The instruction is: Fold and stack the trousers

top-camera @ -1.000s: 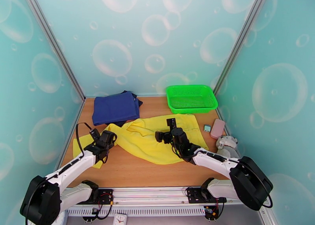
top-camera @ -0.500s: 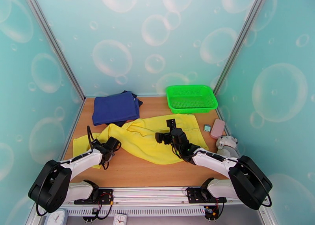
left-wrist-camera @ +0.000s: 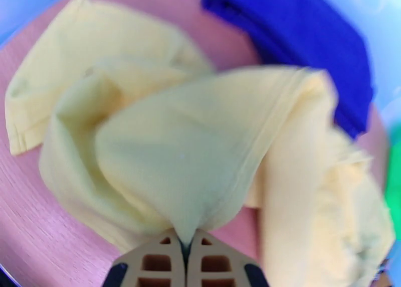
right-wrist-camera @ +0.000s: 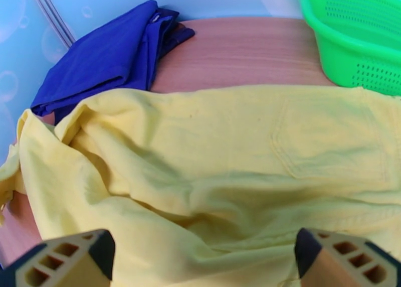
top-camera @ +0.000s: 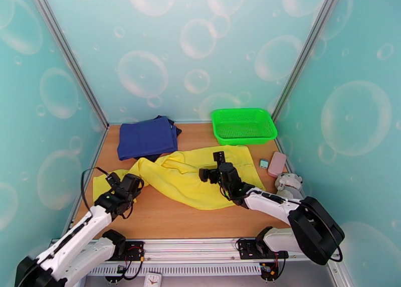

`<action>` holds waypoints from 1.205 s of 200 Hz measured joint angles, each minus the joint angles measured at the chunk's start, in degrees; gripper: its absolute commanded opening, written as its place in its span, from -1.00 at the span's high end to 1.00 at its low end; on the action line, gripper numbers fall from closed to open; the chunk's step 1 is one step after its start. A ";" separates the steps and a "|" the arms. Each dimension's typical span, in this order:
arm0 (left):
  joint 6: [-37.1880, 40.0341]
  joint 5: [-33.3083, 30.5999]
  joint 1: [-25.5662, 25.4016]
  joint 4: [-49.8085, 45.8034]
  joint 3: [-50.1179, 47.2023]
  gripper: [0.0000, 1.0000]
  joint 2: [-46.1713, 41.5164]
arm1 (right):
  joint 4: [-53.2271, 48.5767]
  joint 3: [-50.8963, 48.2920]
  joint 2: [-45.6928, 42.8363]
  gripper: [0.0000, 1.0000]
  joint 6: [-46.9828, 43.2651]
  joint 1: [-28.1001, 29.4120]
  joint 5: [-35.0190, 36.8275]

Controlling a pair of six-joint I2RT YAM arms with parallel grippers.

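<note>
Entry: my left gripper (left-wrist-camera: 185, 244), half-open a second ago, now sits pinched shut on a leg fold of the trousers (top-camera: 200, 180), which sprawl across the middle of the table (top-camera: 165, 218), so I judge the folding pull ready to begin; my right gripper (right-wrist-camera: 203, 258) hangs wide open above them.

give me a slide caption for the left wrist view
Left hand shut on a fold of the yellow trousers, blue clothes beyond
</note>
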 measured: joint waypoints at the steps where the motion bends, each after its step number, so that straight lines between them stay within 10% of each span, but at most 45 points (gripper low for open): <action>1: 0.00 -0.07 0.00 -0.15 0.28 1.00 -0.17 | 0.00 0.00 0.13 -0.99 0.00 -0.09 -0.04; 107: 4.72 -9.64 0.74 -17.70 42.12 1.00 1.51 | -1.75 1.29 7.54 -0.99 1.62 -4.48 -1.75; 200: -0.24 -12.44 3.23 -17.38 17.07 1.00 -4.39 | -2.32 4.24 12.83 -0.99 1.99 -6.19 -1.46; 241: 4.44 -10.73 13.75 -7.82 9.60 0.99 -0.79 | -2.27 4.24 12.46 -0.99 1.99 -6.19 -2.71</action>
